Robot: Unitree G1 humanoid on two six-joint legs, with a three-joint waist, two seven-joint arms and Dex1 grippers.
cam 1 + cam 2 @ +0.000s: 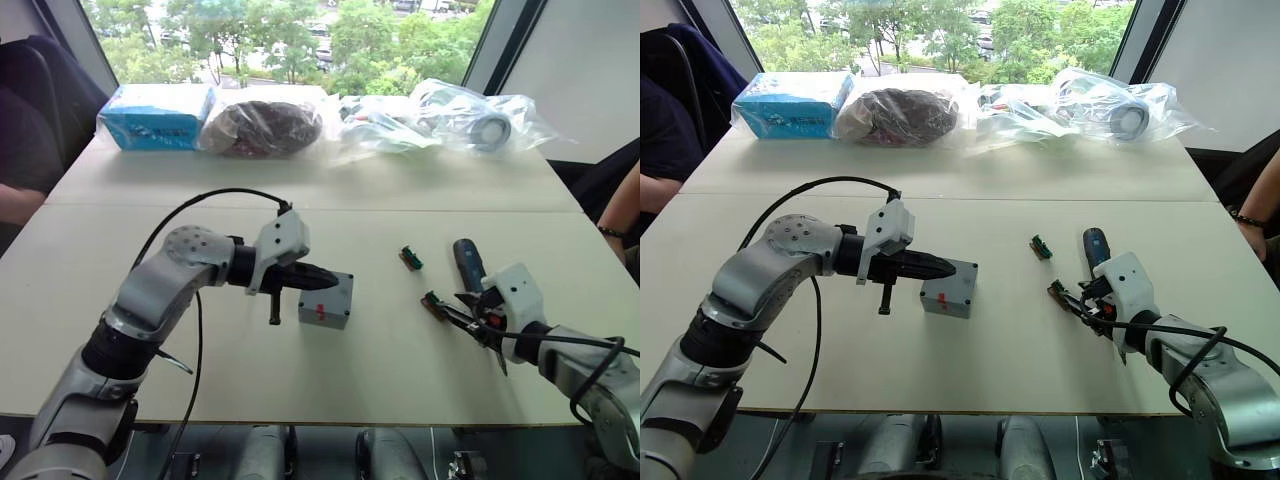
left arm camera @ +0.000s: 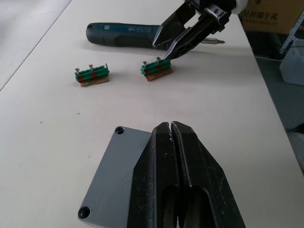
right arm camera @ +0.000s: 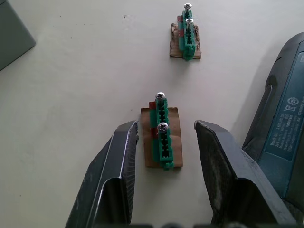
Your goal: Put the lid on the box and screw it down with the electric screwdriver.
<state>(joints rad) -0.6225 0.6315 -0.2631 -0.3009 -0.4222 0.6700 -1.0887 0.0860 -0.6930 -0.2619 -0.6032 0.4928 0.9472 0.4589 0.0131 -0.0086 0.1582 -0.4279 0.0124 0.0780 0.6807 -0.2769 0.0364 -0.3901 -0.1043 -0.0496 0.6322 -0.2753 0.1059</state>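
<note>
Left gripper (image 2: 171, 130): mine, fingers pressed together with nothing between them, tips resting over the lid (image 2: 111, 183).
Lid: flat on top of the box (image 1: 326, 300), directly under my left fingertips; two corner holes show bare, so I judge it seated but not screwed.
Right gripper (image 3: 166, 142): mine, fingers spread apart and holding nothing, straddling a green connector (image 3: 161, 133) that lies on the table between the tips.
Second connector (image 3: 186, 32): farther ahead of my right fingers, well apart from the first.
Screwdriver (image 1: 468, 264): lying flat on the table just beside my right gripper, on the outer side of its outer finger, body almost touching it.
Long axis: runs roughly along the line my right fingers point, not across it.
Nearer arm: the right by far; my left is busy at the box, well apart from the tool.
Coming move: I judge my right hand must stay over the connector and close on it.
</note>
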